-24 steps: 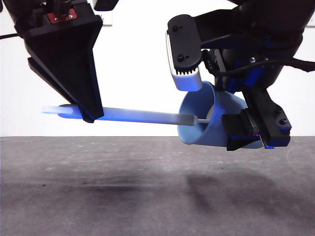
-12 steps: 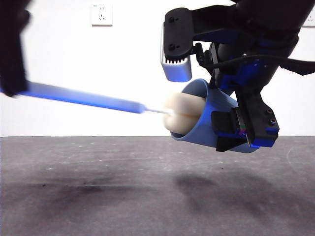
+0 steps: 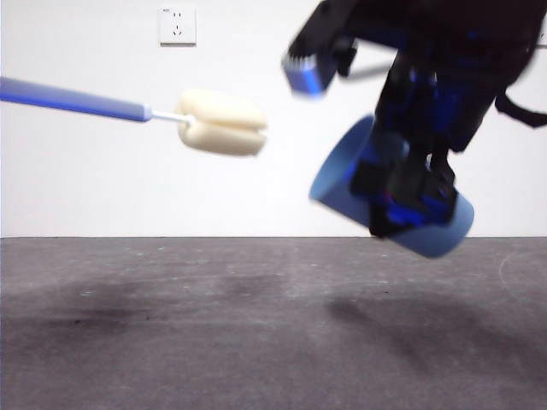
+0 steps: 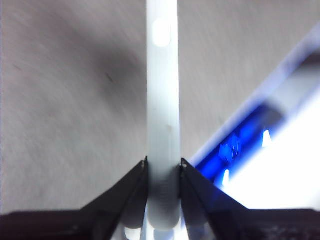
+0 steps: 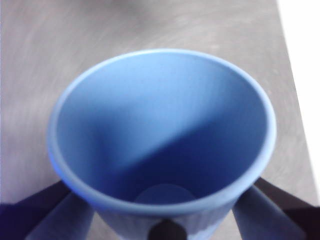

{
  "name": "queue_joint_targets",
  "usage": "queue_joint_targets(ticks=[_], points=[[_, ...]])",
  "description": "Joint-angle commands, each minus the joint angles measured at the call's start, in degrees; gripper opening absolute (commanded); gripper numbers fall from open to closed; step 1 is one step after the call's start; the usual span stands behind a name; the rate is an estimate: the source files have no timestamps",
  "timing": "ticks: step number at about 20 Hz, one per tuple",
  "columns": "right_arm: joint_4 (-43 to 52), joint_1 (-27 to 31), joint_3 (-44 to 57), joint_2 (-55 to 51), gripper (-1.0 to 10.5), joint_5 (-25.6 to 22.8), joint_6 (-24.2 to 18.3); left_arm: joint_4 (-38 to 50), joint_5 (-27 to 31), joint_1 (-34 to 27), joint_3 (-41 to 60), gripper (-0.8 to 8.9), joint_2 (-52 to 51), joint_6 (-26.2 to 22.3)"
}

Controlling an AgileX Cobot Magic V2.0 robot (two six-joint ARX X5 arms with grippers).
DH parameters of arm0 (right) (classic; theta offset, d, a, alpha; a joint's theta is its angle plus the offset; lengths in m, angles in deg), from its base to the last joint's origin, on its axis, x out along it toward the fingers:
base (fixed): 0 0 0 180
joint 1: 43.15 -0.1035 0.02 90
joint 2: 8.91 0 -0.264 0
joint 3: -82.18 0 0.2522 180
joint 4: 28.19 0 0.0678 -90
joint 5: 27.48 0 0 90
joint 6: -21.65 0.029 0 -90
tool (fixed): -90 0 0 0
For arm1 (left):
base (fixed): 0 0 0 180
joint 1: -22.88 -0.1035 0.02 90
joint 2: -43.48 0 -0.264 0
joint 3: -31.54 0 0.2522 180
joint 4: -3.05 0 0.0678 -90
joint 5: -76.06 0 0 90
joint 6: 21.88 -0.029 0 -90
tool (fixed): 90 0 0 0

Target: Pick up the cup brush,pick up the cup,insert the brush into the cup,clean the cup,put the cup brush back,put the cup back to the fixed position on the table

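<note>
The cup brush (image 3: 220,123) hangs in the air at upper left of the front view, its cream sponge head clear of the cup, its handle running off the left edge. In the left wrist view my left gripper (image 4: 163,162) is shut on the pale handle (image 4: 162,100). The blue cup (image 3: 342,175) is held tilted above the table (image 3: 256,325), mouth toward the upper left, in my right gripper (image 3: 406,201). The right wrist view looks straight into the empty cup (image 5: 162,130), with the right gripper (image 5: 165,220) shut on its lower wall.
A white wall with a socket (image 3: 177,25) stands behind the table. A pale, blurred edge with blue marks (image 4: 260,145) shows in the left wrist view beyond the handle.
The brush has been pulled out of the cup and moved up and to the left. The right arm has swung the cup, tipping it steeper.
</note>
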Motion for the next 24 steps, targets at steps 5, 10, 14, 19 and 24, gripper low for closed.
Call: queue_joint_targets(ticks=[5, 10, 14, 19, 24], points=[[0.3, 0.0, -0.2, -14.4, -0.1, 4.1, 23.8, 20.1, 3.4, -5.0, 6.9, -0.08, 5.0, 16.5], [0.3, 0.0, -0.2, -24.7, -0.1, 8.7, 32.1, 37.7, 2.8, -5.7, 10.2, -0.08, 16.9, 23.1], [-1.8, 0.0, -0.2, -29.0, -0.1, 9.4, 34.0, 47.4, 3.0, -5.7, 10.2, -0.08, 27.1, 27.0], [-4.8, 0.0, -0.2, -30.0, -0.1, 9.4, 36.3, 54.2, 3.1, -5.5, 10.2, -0.08, 36.1, 29.9], [-7.3, 0.0, -0.2, -30.0, -0.1, 9.4, 38.3, 57.2, 4.8, -5.6, 10.2, -0.08, 41.5, 29.9]])
